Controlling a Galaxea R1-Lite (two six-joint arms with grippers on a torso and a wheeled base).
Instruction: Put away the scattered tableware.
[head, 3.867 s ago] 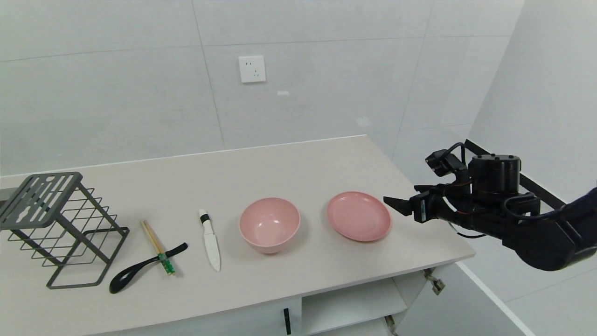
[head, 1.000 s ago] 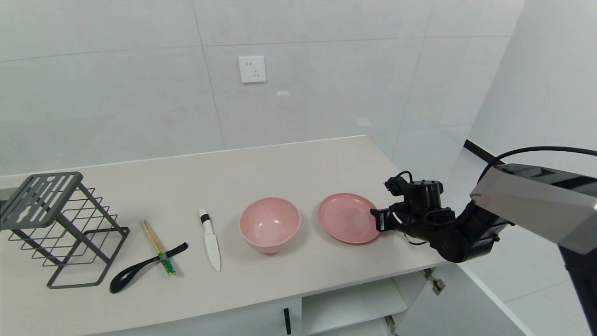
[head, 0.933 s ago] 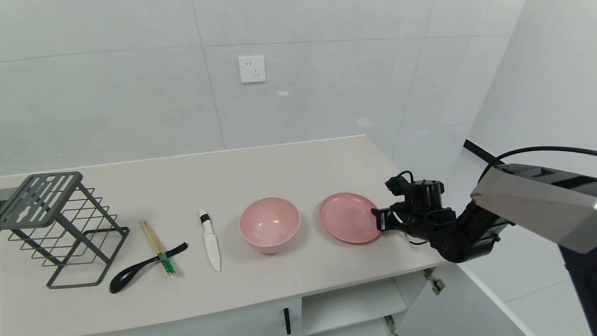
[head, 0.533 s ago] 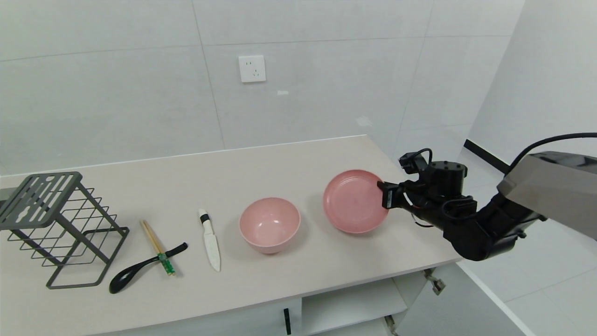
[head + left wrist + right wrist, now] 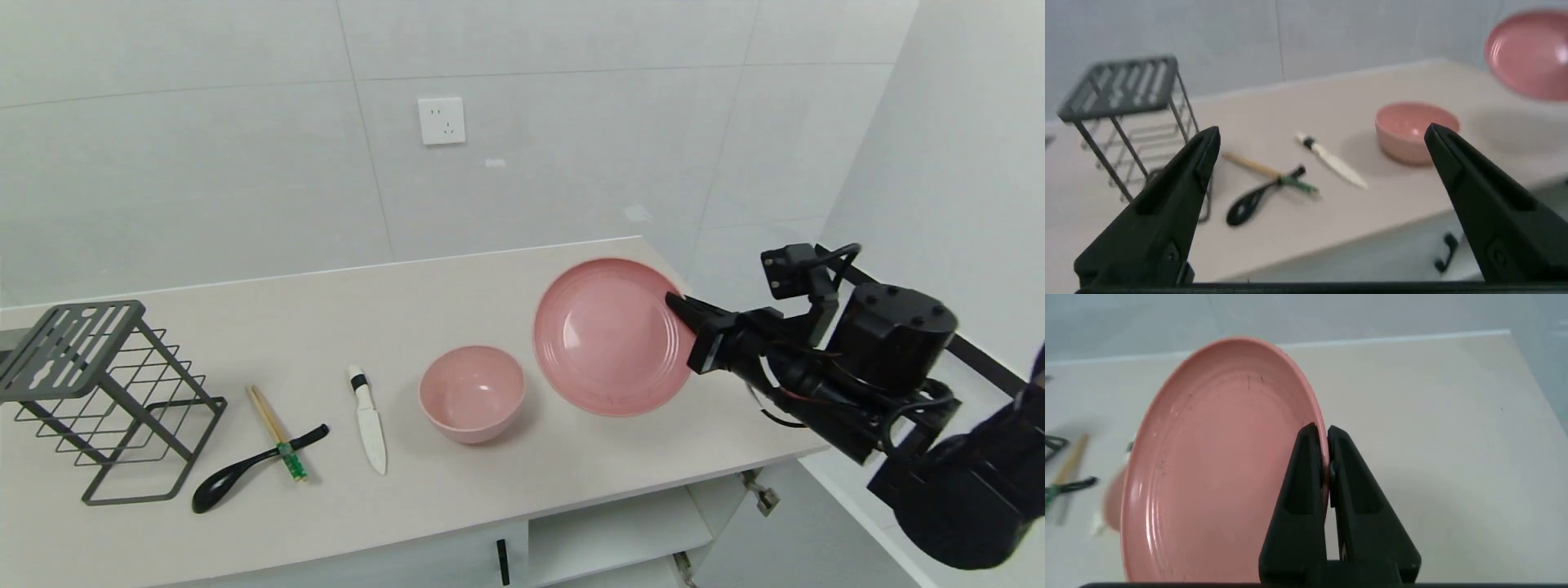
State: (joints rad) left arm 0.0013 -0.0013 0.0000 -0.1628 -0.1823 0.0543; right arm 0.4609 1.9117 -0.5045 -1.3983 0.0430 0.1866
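Pink plate [image 5: 608, 335], flat on the bench [image 5: 457, 294] a second ago, now hangs in the air at the right end, tipped up on edge with its hollow face turned toward me. The right jaws are clamped on its rim at the right side, having lifted it and swung it up and back. That looks to me like the pick-up done and the carry about to begin. The left jaws hang spread wide apart, holding nothing, back from the bench. Everything else lies untouched: the pink bowl [image 5: 472, 394] just left of the plate, then the white knife [image 5: 369, 419], the chopsticks [image 5: 276, 431] crossed by a black spoon [image 5: 245, 470], and the wire rack [image 5: 98, 392] at the far left. If the rack is the goal, the plate must pass over the bowl and cutlery.
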